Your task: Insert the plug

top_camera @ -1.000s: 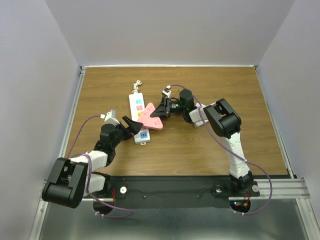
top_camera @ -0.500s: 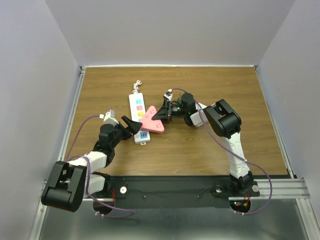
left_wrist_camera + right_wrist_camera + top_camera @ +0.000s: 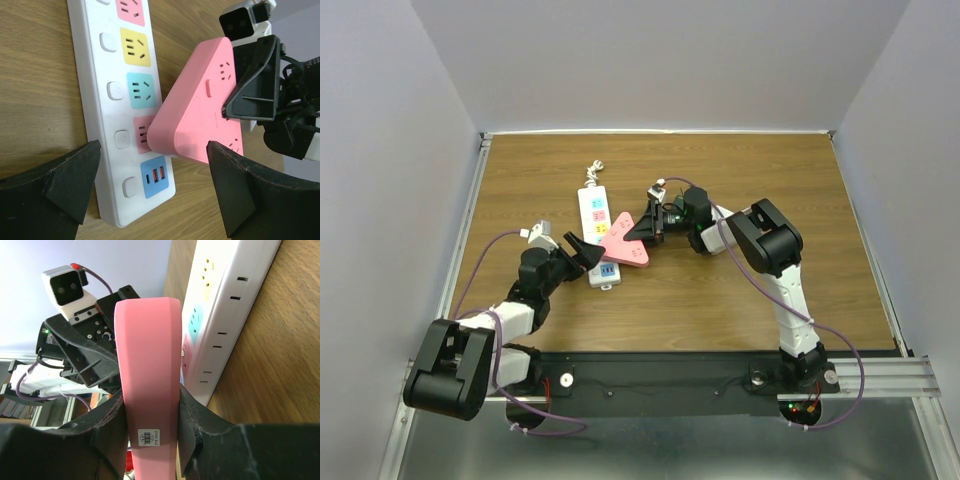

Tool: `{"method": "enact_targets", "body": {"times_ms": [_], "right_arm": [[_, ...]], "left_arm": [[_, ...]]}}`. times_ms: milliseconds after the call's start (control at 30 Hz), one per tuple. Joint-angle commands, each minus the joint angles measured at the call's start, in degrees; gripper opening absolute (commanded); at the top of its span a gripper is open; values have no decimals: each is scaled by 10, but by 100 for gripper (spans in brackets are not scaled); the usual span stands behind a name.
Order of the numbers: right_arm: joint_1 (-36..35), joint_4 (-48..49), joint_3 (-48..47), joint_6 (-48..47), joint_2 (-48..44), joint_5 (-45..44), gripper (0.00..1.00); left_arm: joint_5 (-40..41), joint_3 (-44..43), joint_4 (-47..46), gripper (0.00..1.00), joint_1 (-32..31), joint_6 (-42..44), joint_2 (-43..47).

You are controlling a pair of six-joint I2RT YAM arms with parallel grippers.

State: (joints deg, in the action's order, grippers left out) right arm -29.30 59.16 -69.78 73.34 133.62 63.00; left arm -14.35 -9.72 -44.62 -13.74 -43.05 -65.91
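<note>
— Plug (image 3: 623,243) first: where is it?

— The pink, three-cornered plug is over the near half of the white power strip (image 3: 592,208), tilted, with one corner down on the strip's pink socket (image 3: 141,136), just beside the blue USB panel (image 3: 156,176).

— Is it seated?

— I cannot tell. The right wrist view shows a bit of metal (image 3: 184,356) between the plug and the strip's face, so the two are very close (whether the prongs are in the slots is hidden).

— And the right hand (image 3: 642,226)?

— Clamped on the plug. Its two black fingers (image 3: 107,427) press the plug's broad flat faces, one on each side.

— The left hand (image 3: 585,250)?

— Spread wide, holding nothing. It sits low at the strip's near end, and in its own view one finger (image 3: 70,175) shows on each side of that end, clear of the plug.

— The strip itself?

— Flat on the wooden bench (image 3: 750,180), lengthwise away from the arms.
</note>
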Motion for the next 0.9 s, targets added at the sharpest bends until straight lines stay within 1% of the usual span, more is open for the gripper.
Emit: {"method": "enact_targets", "body": {"times_ms": [0,167,400,600,633,700,733,867], "right_arm": [[-2,29,3,-9,-3,-1,0],[-2,28,1,-11,5,-4,0],[-1,24,11,-15,6,-8,0],[-1,1,19,-36,-3,-19,0],[-1,-11,20,-40,-5,-21,0],[-1,-32,18,-62,-11,-27,1],[-1,-60,13,-83,-15,-34,2],[-1,-142,-16,-135,-17,-48,5]], "left_arm": [[0,-13,-13,99,5,14,-22],[2,-12,-19,98,5,16,-42],[6,-9,-18,93,5,17,-65],[3,-14,-19,84,5,12,-102],[1,-14,-20,81,5,11,-108],[0,-14,-21,79,5,10,-113],[-1,-14,-22,76,5,9,-116],[-2,-15,-24,74,5,9,-123]]}}
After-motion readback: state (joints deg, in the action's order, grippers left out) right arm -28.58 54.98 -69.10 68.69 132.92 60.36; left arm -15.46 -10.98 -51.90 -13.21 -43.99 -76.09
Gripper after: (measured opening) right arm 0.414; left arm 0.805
